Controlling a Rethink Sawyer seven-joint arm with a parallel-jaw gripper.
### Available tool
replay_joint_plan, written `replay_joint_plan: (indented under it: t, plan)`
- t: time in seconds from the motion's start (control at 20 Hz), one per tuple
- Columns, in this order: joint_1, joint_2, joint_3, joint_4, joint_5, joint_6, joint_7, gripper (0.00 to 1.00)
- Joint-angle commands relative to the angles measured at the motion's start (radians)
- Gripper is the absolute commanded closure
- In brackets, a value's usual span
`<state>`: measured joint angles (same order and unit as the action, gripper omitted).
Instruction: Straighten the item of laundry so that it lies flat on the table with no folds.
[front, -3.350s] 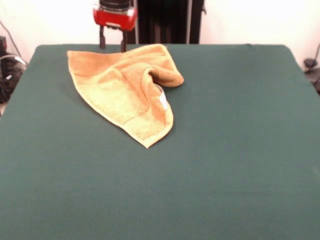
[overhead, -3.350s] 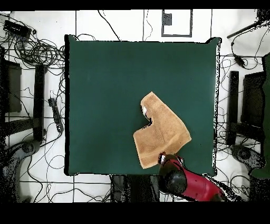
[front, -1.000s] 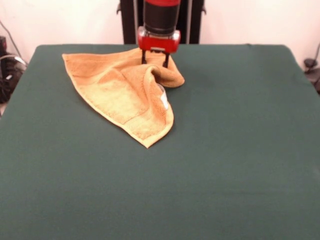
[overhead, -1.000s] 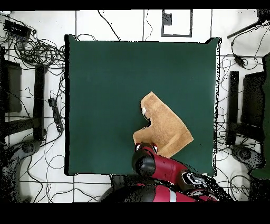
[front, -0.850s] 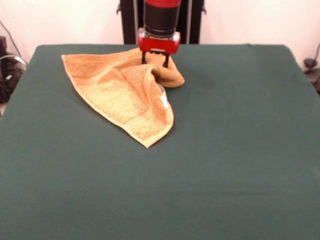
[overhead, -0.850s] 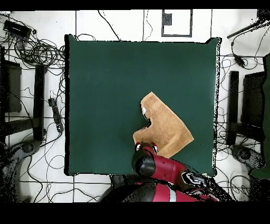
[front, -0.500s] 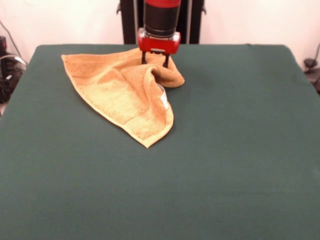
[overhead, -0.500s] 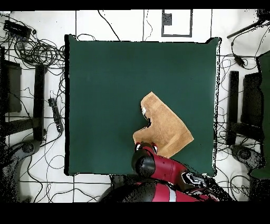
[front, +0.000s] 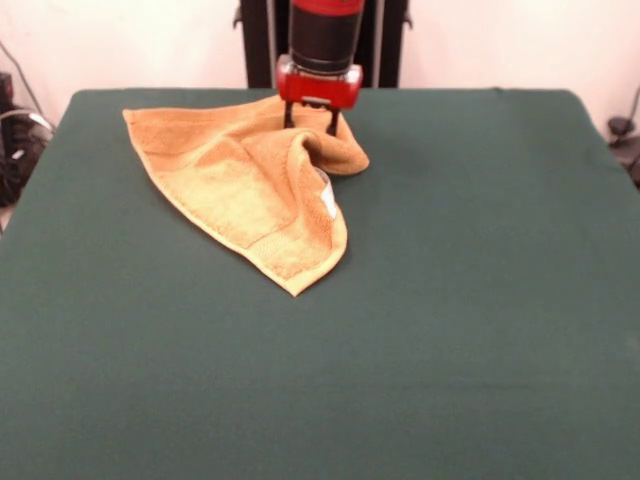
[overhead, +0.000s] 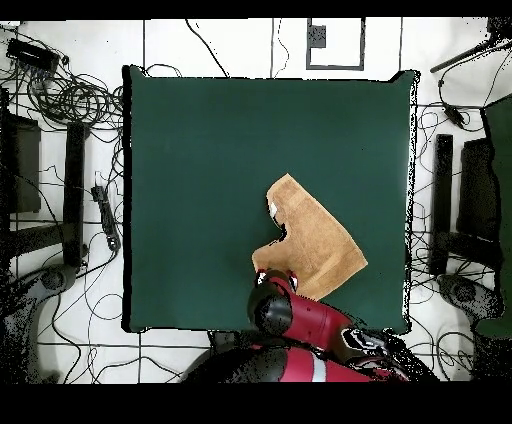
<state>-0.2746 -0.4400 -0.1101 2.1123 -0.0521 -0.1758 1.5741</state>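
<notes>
The orange-tan towel (front: 235, 180) lies crumpled at the far left of the dark green table (front: 480, 300). Its right part is folded over into a rolled hump (front: 335, 150), and a small white tag (front: 326, 200) shows below the hump. One corner points toward the near side (front: 293, 290). My gripper (front: 310, 120) stands upright at the towel's far edge, just behind the hump. Its two dark fingers (front: 288, 115) are spread apart and reach down to the cloth. In the overhead view the towel (overhead: 312, 238) lies near the table's bottom right, and the red arm (overhead: 275, 308) hides the gripper.
The black pedestal (front: 390, 45) stands behind the table's far edge. In the overhead view, cables (overhead: 70, 95) and dark stands (overhead: 440, 200) lie on the floor around the table (overhead: 200, 150). The towel is close to the table's far edge.
Over the last three seconds my gripper has moved from the middle of the towel's far edge to the fold on the right. The towel's far left corner sits slightly further out. Nothing has moved in the last second.
</notes>
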Motion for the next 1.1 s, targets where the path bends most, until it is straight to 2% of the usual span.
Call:
replay_joint_plan:
  t: [0.05, 0.35, 0.55, 0.85, 1.1]
  plan:
    - [0.117, 0.166, 0.153, -0.078, 0.177, -0.090, 0.351, 0.00]
    - [0.131, 0.069, 0.138, -0.098, 0.153, 0.015, 0.244, 0.00]
    - [0.175, 0.019, 0.106, -0.134, 0.144, 0.090, 0.180, 0.00]
    - [0.170, -0.004, 0.128, -0.192, 0.127, 0.181, 0.137, 0.00]
    - [0.169, 0.006, 0.170, -0.202, 0.142, 0.176, 0.178, 0.00]
